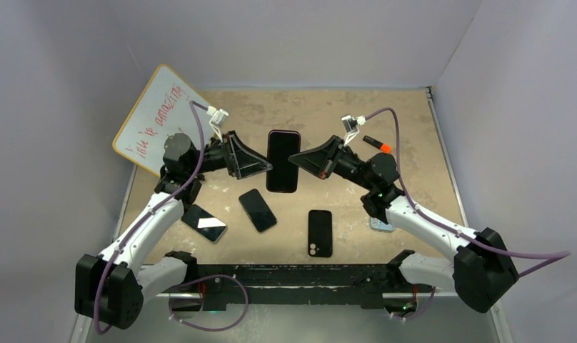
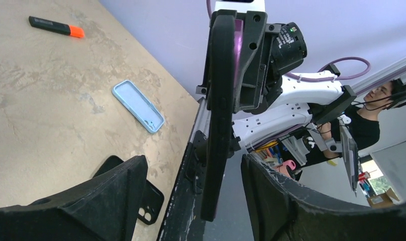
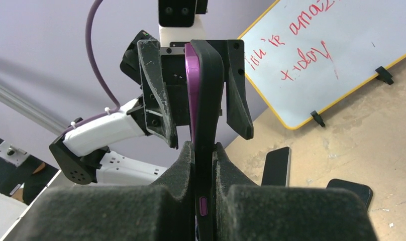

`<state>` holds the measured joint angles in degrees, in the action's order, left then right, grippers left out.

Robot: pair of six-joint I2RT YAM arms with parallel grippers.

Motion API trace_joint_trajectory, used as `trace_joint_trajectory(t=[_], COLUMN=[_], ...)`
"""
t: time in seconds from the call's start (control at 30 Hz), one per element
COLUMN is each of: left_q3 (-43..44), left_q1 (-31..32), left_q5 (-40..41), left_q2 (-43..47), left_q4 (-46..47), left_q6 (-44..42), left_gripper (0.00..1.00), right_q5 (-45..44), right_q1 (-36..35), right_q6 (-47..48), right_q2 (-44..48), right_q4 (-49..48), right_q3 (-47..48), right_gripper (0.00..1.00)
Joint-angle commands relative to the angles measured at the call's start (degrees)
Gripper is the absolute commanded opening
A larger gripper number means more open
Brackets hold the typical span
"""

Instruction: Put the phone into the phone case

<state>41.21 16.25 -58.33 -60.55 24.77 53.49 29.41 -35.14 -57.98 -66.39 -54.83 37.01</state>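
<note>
A purple phone (image 1: 283, 161) set in a black phone case hangs upright above the middle of the table. My right gripper (image 1: 294, 158) is shut on its right edge. In the right wrist view both pads press the cased phone (image 3: 205, 125) at the gripper (image 3: 203, 155). My left gripper (image 1: 268, 166) is open around the left edge. In the left wrist view the phone (image 2: 218, 100) stands edge-on between the spread fingers (image 2: 105, 196), with a gap on each side at the gripper (image 2: 193, 170).
On the table lie a black case (image 1: 320, 232), a black phone (image 1: 258, 209), another phone (image 1: 204, 223), a light blue case (image 1: 380, 225) partly under the right arm, and an orange-capped marker (image 1: 377, 143). A whiteboard (image 1: 157, 118) leans at the back left.
</note>
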Motion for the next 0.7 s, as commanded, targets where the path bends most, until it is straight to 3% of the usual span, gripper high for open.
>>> trace_joint_trajectory(t=[0.0,0.17,0.27,0.33,0.37,0.43,0.5,0.67], left_q3=[-1.2,-2.8,-3.1,-2.9,-2.5,-2.2,-2.0,-0.3], left_q1=[1.8,6.0,6.9,6.9,6.9,6.9,6.9,6.9], left_q5=[0.1,4.6,4.5,4.0,3.9,3.6,2.3,-3.1], left_q2=[-1.1,-1.7,-2.2,-2.6,-2.7,-2.9,-2.9,-3.3], left_q4=[7.7,9.5,11.2,10.9,10.3,9.2,9.1,7.2], left_q6=[3.1,2.9,2.9,2.2,1.5,0.1,-0.9,-4.3], left_gripper=[0.70,0.66,0.44,0.22,0.11,0.00,0.00,0.00], right_q5=[-2.3,-2.2,-2.0,-1.3,-0.9,-0.2,0.2,1.7], right_q1=[-0.1,0.0,-0.1,-0.1,-0.1,-0.1,-0.1,0.2], right_q6=[-1.2,-3.6,-3.6,-3.4,-3.1,-1.8,-0.9,0.7], right_q2=[-0.1,-1.5,-1.5,-1.0,-0.7,0.2,1.3,3.8], right_q4=[-6.4,-10.7,-10.9,-10.2,-8.9,-5.7,-3.0,2.2], right_q3=[1.0,-1.1,-1.8,-1.8,-1.6,-0.9,-0.3,0.8], right_gripper=[0.00,0.00,0.00,0.03,0.06,0.15,0.33,0.63])
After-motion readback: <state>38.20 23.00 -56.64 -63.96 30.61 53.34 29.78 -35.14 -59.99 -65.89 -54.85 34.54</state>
